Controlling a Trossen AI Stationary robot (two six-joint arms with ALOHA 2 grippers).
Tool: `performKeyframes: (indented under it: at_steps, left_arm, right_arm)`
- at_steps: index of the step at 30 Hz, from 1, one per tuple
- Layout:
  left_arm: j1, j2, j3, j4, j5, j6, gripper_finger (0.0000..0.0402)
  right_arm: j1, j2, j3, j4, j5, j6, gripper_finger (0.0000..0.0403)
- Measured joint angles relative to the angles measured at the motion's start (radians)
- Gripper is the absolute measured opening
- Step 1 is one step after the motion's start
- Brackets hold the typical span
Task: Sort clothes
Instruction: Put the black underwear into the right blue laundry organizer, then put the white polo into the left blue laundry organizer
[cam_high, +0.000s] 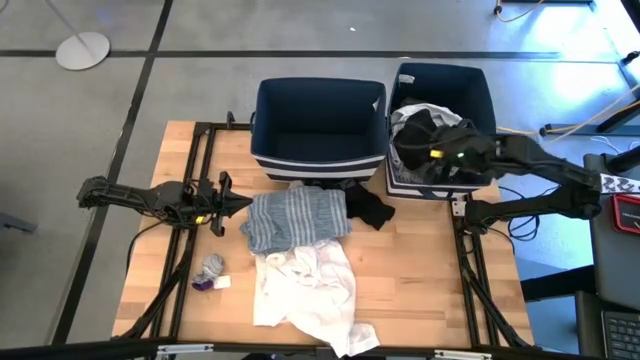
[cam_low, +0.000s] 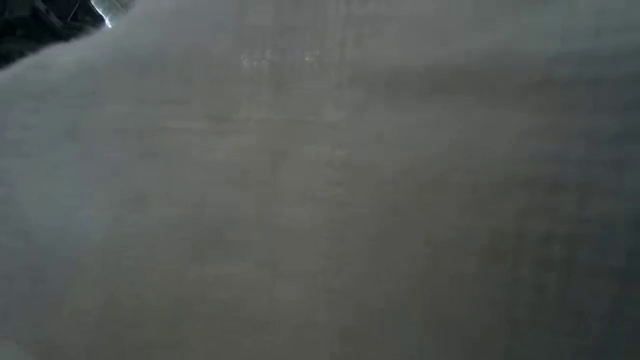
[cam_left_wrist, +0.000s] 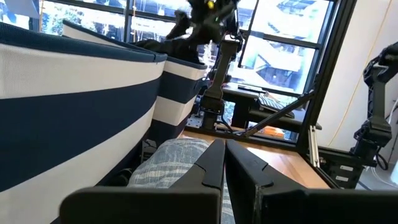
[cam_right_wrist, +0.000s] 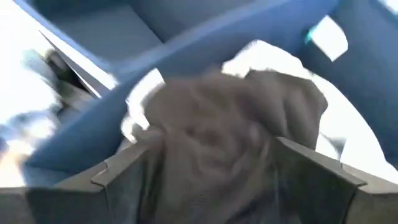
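A wooden worktop is standing on a grey floor, carrying two navy bins at its far edge. The right bin is holding white and dark pieces; the left bin is showing no contents. The right pincer is hanging over the right bin, open at a dark grey garment. The left pincer, fingers together, is waiting beside the grey striped top. Sorting appears partly done: the striped top, a white piece, a black item and a small grey bundle are remaining on the worktop. Pale cloth is blocking the low view entirely; the right wrist view is blurring fabric detail.
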Motion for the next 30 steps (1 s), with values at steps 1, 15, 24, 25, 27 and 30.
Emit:
performKeyframes:
  at_steps: [1, 15, 24, 25, 27, 30]
  left_arm:
    - [0.0, 0.0, 0.0, 0.0, 0.0, -0.002, 0.0004]
    - [0.0, 0.0, 0.0, 0.0, 0.0, -0.025, 0.0004]
    - [0.0, 0.0, 0.0, -0.002, 0.0, -0.026, 0.0004]
    - [0.0, 0.0, 0.0, -0.004, 0.0, -0.026, 0.0004]
    - [0.0, 0.0, 0.0, -0.008, 0.0, -0.02, 0.0004]
    - [0.0, 0.0, 0.0, -0.008, 0.0, -0.014, 0.0004]
  right_arm:
    - [0.0, 0.0, 0.032, -0.001, -0.013, 0.0, 0.0321]
    - [0.002, -0.002, 0.093, 0.261, -0.489, -0.051, 0.0321]
    - [0.117, 0.014, -0.23, 0.706, -0.663, -0.086, 0.0321]
    - [0.138, 0.021, -0.251, 0.74, -0.663, -0.09, 0.0321]
    - [0.179, 0.035, -0.282, 0.79, -0.658, -0.105, 0.0321]
    - [0.243, 0.065, -0.317, 0.869, -0.654, -0.109, 0.0321]
